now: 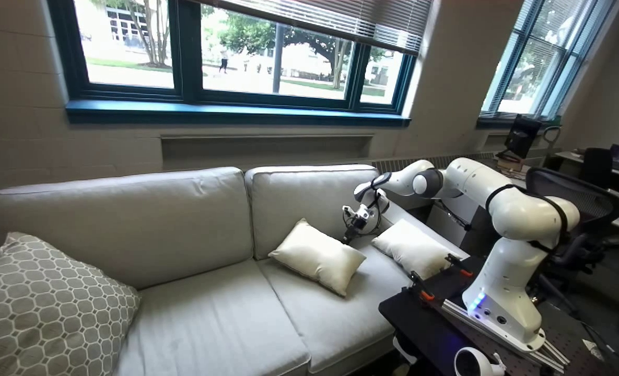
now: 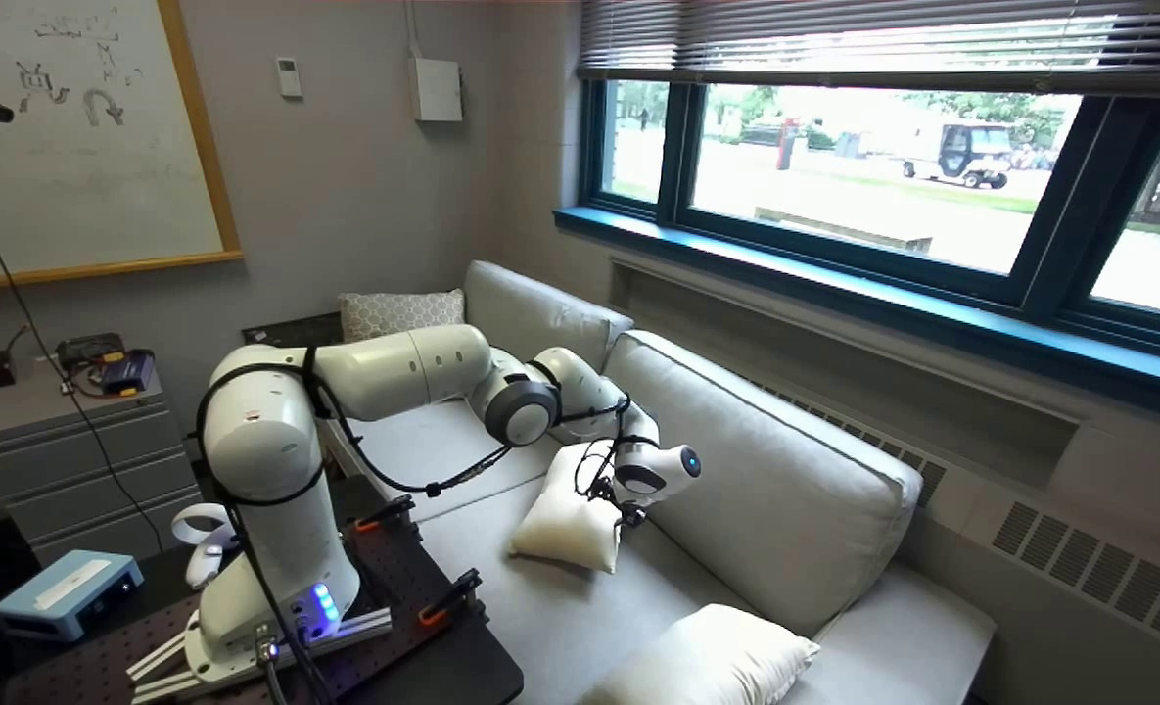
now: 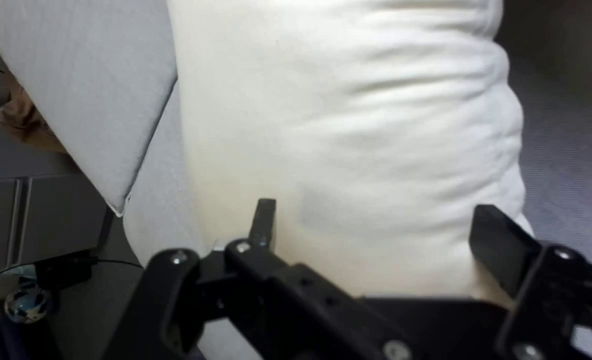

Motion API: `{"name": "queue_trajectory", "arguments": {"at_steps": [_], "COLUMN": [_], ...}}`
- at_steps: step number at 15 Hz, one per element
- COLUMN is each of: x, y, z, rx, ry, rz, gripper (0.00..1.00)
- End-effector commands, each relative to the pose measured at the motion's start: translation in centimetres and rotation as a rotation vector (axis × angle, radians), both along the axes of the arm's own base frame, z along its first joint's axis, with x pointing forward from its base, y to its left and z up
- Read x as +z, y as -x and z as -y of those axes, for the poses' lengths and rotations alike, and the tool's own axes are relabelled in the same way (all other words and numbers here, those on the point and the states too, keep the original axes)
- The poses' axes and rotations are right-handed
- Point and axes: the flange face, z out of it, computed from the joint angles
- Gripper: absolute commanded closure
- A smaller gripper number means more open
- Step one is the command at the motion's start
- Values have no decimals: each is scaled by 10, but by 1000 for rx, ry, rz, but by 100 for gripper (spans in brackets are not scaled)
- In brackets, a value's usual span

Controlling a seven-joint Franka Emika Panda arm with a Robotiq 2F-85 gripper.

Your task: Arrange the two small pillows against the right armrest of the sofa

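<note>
On the sofa, a cream small pillow lies tilted on the right seat, in front of the back cushions. The other small pillow rests beside the right armrest; both pillows also show in an exterior view. My gripper reaches down at the back side of the middle pillow, on the side facing the armrest pillow. In the wrist view the jaws stand wide apart, and pillow fabric fills the space beyond and between the fingers. Whether the fingertips touch the fabric I cannot tell.
A larger patterned cushion sits at the sofa's far left end. Tall back cushions rise close behind the gripper. The arm's black table, with orange-tipped clamps, stands in front of the sofa near the armrest pillow.
</note>
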Motion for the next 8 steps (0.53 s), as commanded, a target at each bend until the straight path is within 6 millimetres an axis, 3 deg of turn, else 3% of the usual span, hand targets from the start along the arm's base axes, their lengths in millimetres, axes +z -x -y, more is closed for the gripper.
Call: {"name": "queue_trajectory", "arguments": {"at_steps": [1, 5, 8], "x": [0, -5, -6], "y": [-7, -11, -4], "z": [4, -7, -28], "rx": [-36, -79, -57], "ry": [97, 170, 30], "rz": [27, 88, 25], "gripper": [0, 0, 0]}}
